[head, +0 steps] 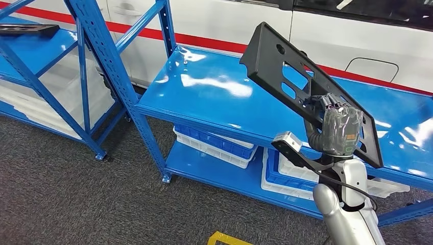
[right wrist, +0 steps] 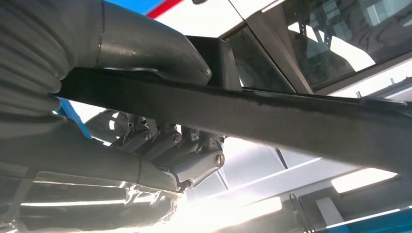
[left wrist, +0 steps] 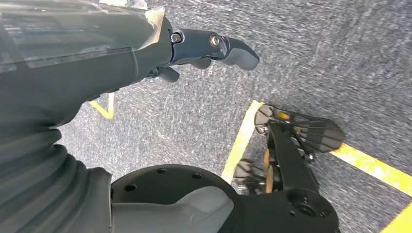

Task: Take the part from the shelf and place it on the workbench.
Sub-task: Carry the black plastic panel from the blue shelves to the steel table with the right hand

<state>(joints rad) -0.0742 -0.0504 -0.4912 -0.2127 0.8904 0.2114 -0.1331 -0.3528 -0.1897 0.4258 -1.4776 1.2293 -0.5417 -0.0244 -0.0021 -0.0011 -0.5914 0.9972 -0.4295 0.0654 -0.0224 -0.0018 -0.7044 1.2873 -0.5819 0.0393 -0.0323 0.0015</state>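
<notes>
Part in right hand, above shelf

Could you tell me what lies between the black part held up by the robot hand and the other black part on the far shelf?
In the head view, blue shelf uprights stand between the held part and the far part.

The head view looks forward and down from high on the robot at a blue shelf and grey floor. The left wrist view faces down, near the floor. The right wrist view sits tight against the right hand, also seen from the head.
</notes>
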